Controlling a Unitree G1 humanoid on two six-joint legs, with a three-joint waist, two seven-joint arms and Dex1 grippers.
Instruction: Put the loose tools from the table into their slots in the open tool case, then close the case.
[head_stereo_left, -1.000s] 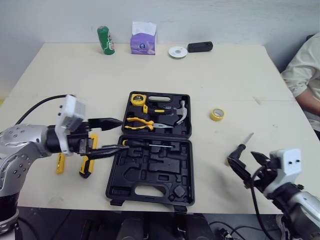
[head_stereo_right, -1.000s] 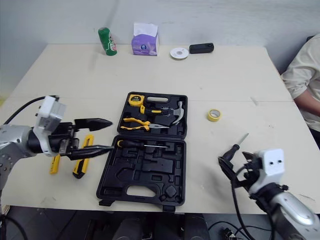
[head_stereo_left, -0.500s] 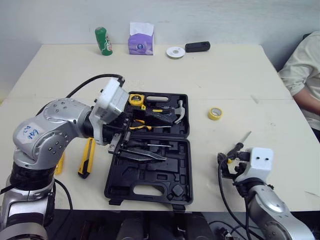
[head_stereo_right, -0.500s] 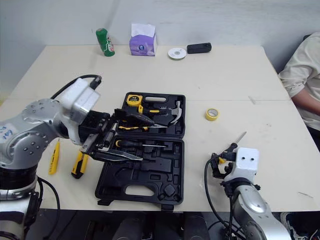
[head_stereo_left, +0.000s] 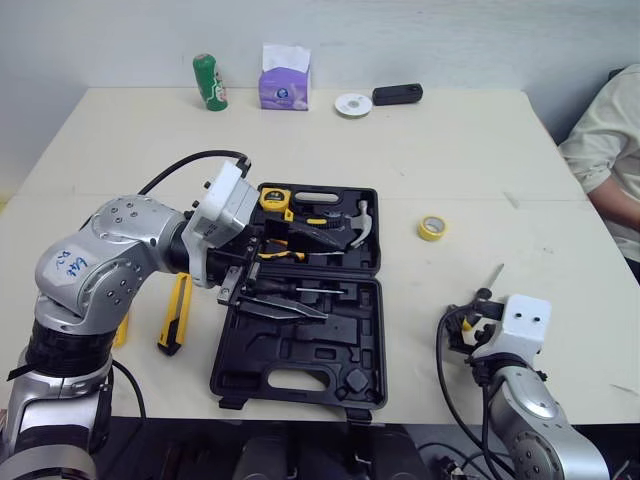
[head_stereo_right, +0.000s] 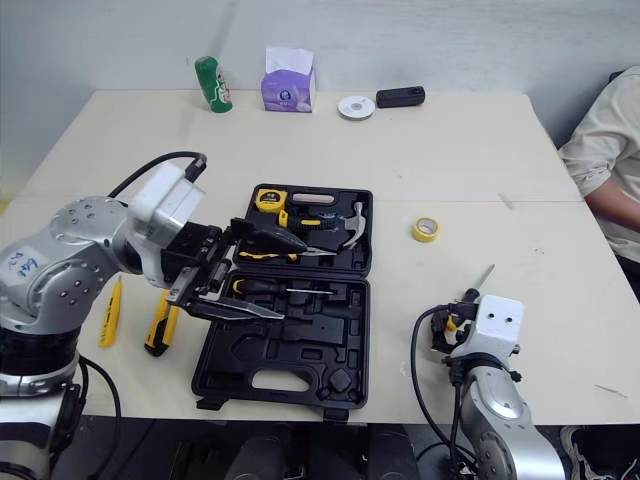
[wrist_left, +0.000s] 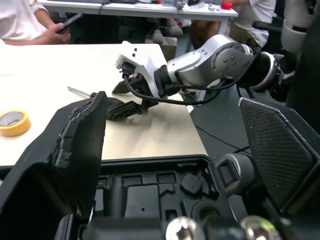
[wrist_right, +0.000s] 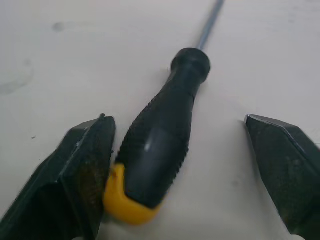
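Head view, lower right: screwdriver (head_stereo_left: 495, 277) shaft on the surface, handle partly visible beside a white housing (head_stereo_left: 525, 322). Right wrist view: right pincer (wrist_right: 175, 120) spread wide around that black-and-yellow handle, one finger (wrist_right: 85, 165) touching it. Mid-frame: left pincer (head_stereo_left: 333, 278) gaping over the open tool case (head_stereo_left: 300, 370).

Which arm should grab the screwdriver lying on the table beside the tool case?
Right. The right hand is open around the black screwdriver with the yellow end; the left hand hangs over the open black plastic tool case.
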